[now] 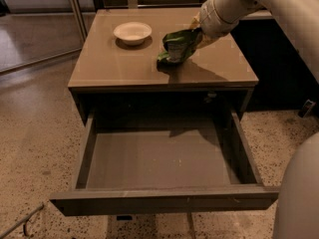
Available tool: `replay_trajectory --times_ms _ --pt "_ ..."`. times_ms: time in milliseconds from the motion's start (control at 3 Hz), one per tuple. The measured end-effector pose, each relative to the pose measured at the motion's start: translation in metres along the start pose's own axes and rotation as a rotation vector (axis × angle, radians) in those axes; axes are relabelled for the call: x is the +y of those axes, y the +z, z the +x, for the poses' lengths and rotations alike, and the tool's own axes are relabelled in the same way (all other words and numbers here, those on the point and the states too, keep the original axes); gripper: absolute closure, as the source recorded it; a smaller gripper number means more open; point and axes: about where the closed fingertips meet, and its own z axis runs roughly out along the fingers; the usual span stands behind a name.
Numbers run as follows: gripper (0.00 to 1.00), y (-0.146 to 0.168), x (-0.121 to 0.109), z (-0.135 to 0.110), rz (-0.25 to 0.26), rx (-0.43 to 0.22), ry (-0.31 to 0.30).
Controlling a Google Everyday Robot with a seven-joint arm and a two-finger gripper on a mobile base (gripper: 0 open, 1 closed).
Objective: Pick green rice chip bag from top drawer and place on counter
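The green rice chip bag hangs tilted over the middle of the tan counter, its lower corner at or just touching the surface. My gripper comes in from the upper right on the white arm and is shut on the bag's upper right end. The top drawer is pulled fully open below the counter, and its dark grey inside holds nothing.
A white bowl stands on the counter's back left, to the left of the bag. A dark cabinet is to the right of the counter. Speckled floor surrounds the unit. A white part of the robot fills the lower right corner.
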Motion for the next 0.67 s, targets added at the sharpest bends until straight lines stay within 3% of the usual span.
replay_trajectory --times_ms 667 --pt "1.0 0.048 0.058 0.01 -0.136 -0.089 0.024"
